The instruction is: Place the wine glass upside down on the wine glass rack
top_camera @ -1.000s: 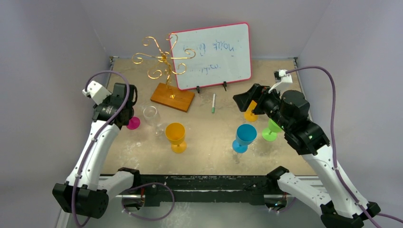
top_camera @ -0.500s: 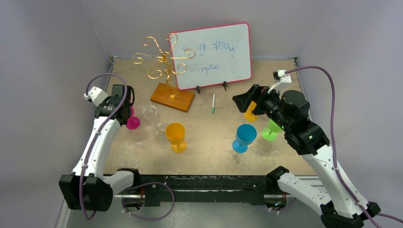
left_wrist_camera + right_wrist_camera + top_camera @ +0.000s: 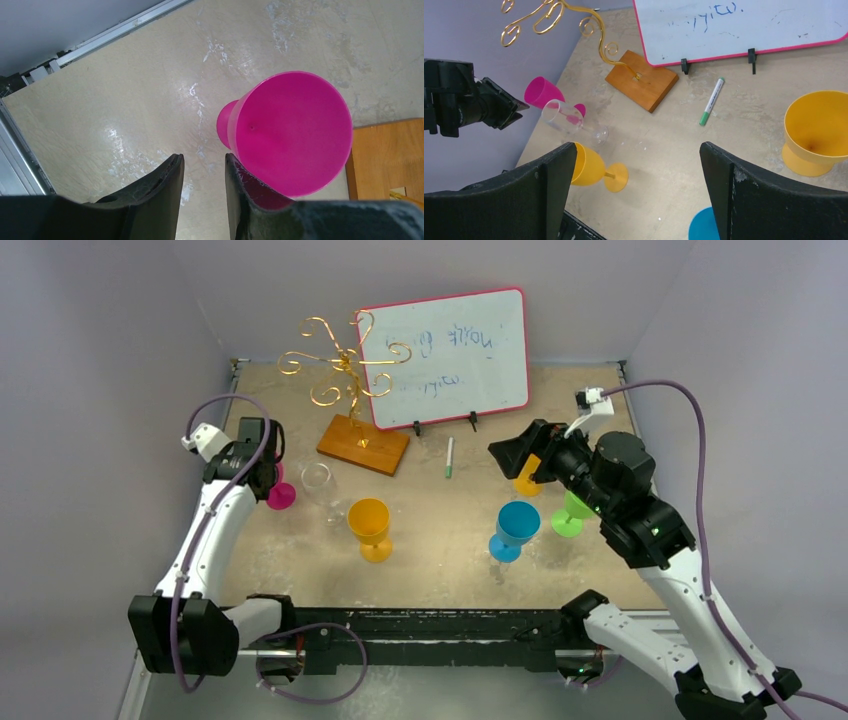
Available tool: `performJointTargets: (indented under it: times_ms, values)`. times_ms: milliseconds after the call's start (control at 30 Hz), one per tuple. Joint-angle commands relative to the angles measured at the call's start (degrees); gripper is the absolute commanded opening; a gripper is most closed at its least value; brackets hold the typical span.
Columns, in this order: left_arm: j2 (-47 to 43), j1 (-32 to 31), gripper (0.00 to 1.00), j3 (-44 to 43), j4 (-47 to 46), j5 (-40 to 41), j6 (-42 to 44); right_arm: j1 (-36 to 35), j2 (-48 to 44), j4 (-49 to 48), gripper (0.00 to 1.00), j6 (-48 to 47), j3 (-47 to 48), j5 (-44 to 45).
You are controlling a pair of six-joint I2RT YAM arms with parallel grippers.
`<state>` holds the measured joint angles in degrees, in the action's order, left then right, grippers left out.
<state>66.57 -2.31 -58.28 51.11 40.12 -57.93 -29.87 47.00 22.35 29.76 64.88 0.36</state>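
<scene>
**Left gripper [image 3: 202, 161] — jaws part-spread over bare table [image 3: 125, 100], nothing between; right gripper [image 3: 638, 147] spread wide, empty.**
Pink wine glass [image 3: 292, 132] upright just beside the left gripper, near the table's left edge; wine glass rack [image 3: 345, 365] stands back-left — its wooden base [image 3: 385, 155] close by, whiteboard [image 3: 450, 350] behind.

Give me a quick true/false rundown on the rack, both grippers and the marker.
1. The wine glass rack carries no glass. True.
2. The right gripper is shut on a glass. False: it is open and empty.
3. The pink glass stands between the fingers of the left gripper. False: it stands beside them, and only table shows in the gap.
4. The green marker lies in front of the whiteboard. True.
</scene>
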Motion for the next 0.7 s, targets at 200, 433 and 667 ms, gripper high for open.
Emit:
performJointTargets:
  times_ms: [200,433,667]
  values:
    - [-6.2,0.5,0.42,-4.6,-3.6,-1.1,-1.1,0.2,-0.8,-3.6,0.95,-1.5,-0.5,-1.0]
    - [-1.7,0.5,0.42,-4.5,-4.6,-1.0,-1.3,0.2,-0.4,-4.2,0.95,-1.6,0.7,-1.8]
    - [1.5,0.9,0.37,-3.1,-7.1,-1.5,-1.2,0.3,-2.0,-4.9,0.93,-2.0,0.4,-2.5]
